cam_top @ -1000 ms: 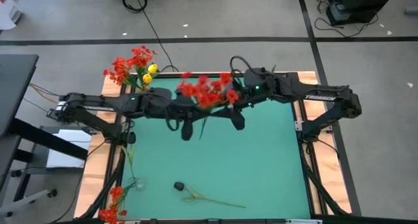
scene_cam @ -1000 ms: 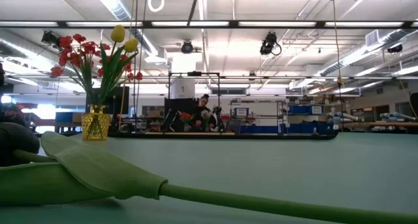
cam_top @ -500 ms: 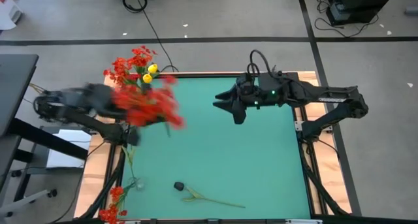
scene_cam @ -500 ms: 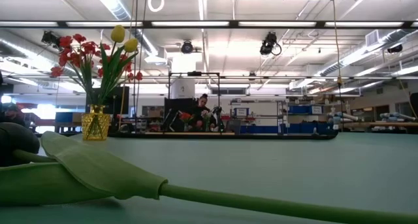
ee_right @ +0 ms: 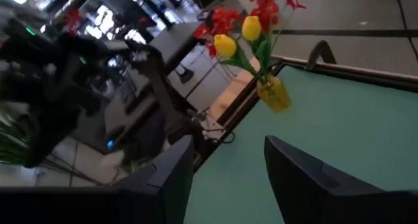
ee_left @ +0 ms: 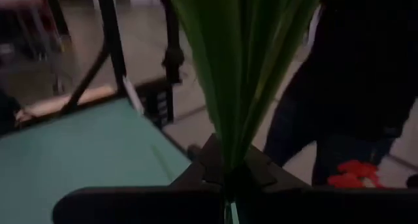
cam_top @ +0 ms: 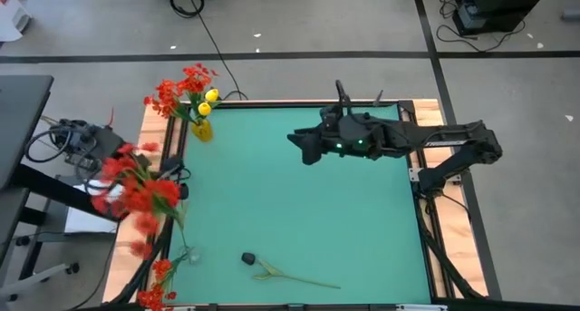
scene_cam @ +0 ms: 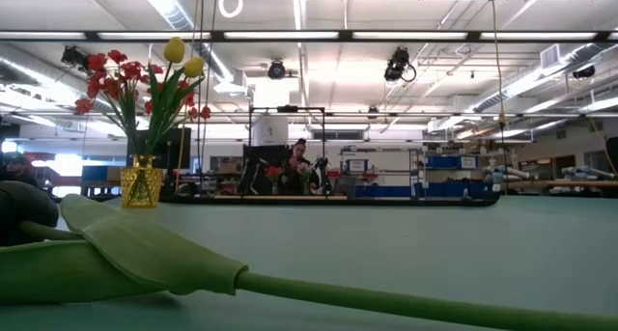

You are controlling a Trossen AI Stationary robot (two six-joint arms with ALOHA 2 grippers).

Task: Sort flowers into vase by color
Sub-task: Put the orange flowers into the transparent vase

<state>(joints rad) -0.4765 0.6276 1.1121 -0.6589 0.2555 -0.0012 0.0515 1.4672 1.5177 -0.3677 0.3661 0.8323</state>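
Two yellow tulips (cam_top: 210,98), squat yellow vase (cam_top: 201,129)

you're in a big open robotics lab or industrial workshop hall. in the low view, long strip lights (scene_cam: 454,35) run across a high ceiling hung with ducts and cables, and shelves and workbenches (scene_cam: 454,181) crowd the far side, where a person (scene_cam: 299,162) sits at a station. from above you see a grey concrete floor (cam_top: 299,21) marked with dark tape lines (cam_top: 272,55), a black cable (cam_top: 213,39) trailing over it, and the green-topped test table (cam_top: 299,211) on a wooden base with metal frame legs (cam_top: 444,170).
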